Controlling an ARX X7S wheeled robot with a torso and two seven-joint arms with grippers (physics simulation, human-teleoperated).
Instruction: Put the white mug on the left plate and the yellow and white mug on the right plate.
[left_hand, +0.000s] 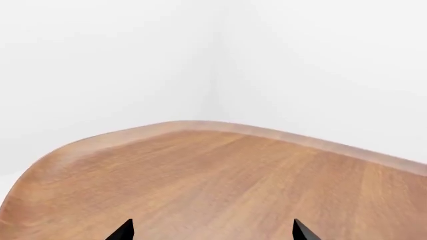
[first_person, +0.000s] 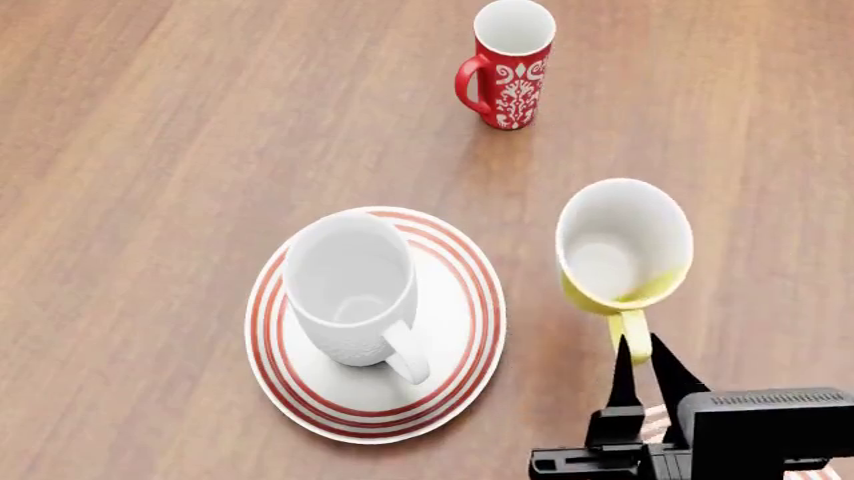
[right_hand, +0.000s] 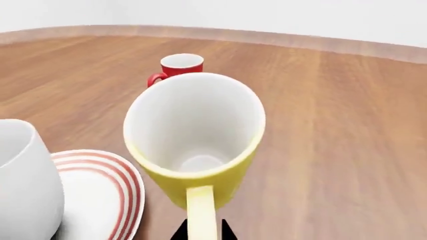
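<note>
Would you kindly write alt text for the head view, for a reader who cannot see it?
The right pincer grips the handle of the yellow and white mug. The white mug stands on a red-ringed plate, with a red floral mug beyond on the wooden table.

No readable text, label, brand or number shows anywhere. The red mug (first_person: 507, 66) carries only a white floral pattern.

We note a right hand (first_person: 643, 375) with matte black, tapered, pointed fingers (first_person: 623, 375) on a boxy black housing at lower right, its top ribbed.
</note>
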